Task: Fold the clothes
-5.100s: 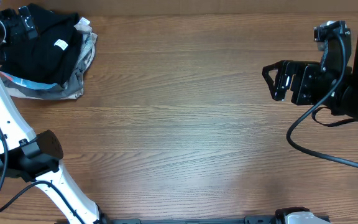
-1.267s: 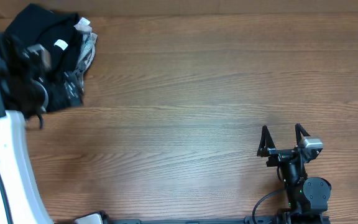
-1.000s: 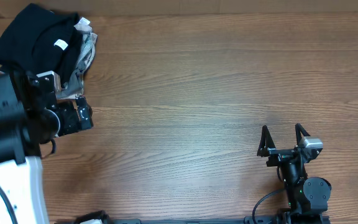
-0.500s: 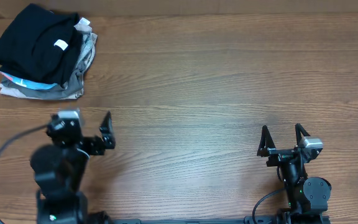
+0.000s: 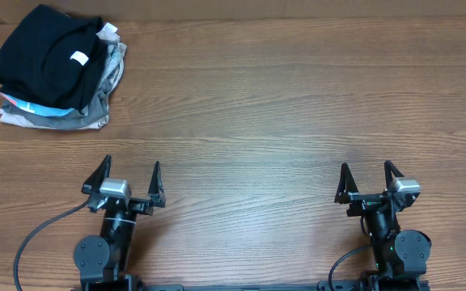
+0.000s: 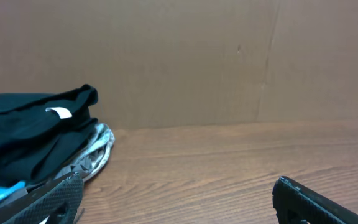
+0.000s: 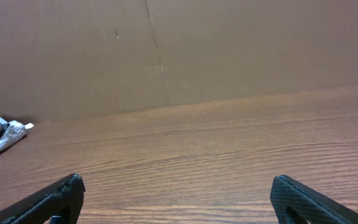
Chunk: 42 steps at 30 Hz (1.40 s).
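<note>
Black shirt (image 5: 43,56), atop pile (image 5: 55,120), neck tag (image 5: 78,57) rightward

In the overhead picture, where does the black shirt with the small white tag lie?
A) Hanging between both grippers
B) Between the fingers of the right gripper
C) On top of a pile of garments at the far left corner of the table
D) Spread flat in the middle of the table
C: the black shirt rests on the grey and white garments at the table's far left corner, apart from the open left gripper and right gripper.
</note>
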Motion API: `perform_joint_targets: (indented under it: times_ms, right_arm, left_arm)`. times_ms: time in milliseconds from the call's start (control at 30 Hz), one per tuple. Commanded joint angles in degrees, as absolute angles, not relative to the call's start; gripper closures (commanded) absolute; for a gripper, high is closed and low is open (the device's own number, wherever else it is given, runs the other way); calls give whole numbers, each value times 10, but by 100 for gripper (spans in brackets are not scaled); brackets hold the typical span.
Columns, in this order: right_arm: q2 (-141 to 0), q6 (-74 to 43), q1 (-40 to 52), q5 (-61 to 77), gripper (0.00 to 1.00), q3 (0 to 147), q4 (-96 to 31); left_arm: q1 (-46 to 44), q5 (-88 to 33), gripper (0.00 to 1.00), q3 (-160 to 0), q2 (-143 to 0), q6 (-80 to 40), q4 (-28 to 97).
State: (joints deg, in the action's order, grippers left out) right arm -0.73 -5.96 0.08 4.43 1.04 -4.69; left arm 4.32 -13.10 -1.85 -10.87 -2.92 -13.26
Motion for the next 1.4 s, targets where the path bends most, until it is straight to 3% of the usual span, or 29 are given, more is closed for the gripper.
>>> perform_joint_targets:
  times_ms: [0,367,1367]
  right_arm:
    - [-2,-58,-1,41,0,5,-44]
    - [-2,-58,-1,41,0,5,-44]
    - [-2,-58,-1,41,0,5,-44]
  left_arm:
    - [36,-108,0,-3,-63,-27,-113]
    - [37,-101,0,-3,-2,-28,39]
    - [37,-99,0,-3,-3,-28,36]
